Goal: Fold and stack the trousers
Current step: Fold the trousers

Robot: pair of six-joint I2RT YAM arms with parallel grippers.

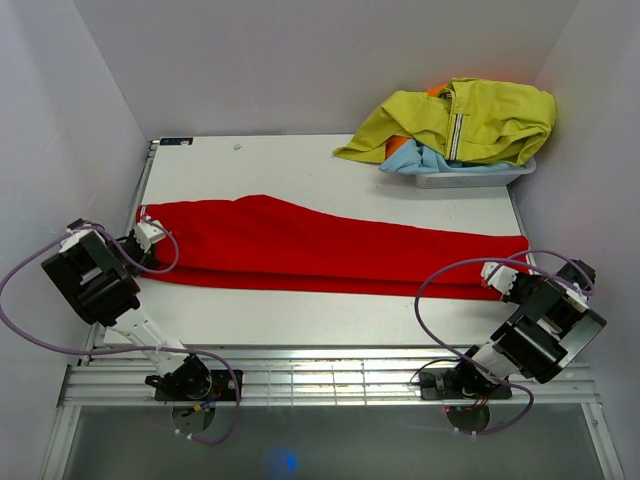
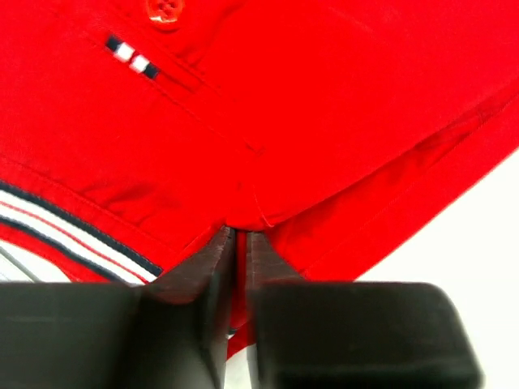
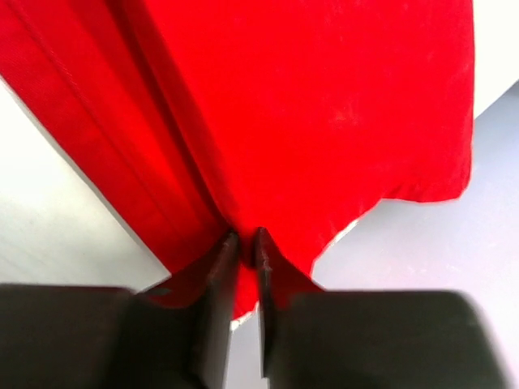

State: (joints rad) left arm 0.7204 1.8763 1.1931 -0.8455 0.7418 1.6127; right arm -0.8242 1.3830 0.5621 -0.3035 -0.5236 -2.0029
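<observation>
The white table fills the middle of the top view. The trousers lie flat across it in a long red band, running from the table's left edge to its right edge. The band is wide at the left and tapers toward the right. A lengthwise crease runs near its lower edge.

In the upper right of the frame a yellow-green jacket is heaped over a light blue garment. Both sit in a pale tray at the table's far right corner, well apart from the trousers.

The two arms reach in from the bottom of the frame, with purple cables looping around them.

The left gripper is at the left end of the trousers. In the left wrist view its jaws are pressed nearly together on a fold of the red cloth, at the gripper's tip.

The right gripper is at the right end, on the lower edge of the band. In the right wrist view its jaws are likewise clamped on the red cloth, at the tip, with the leg hem at the right of that frame.

In the left wrist view a striped waistband lining shows at the lower left. A small navy-and-white tag is at the upper left, and a red button is at the top edge.
</observation>
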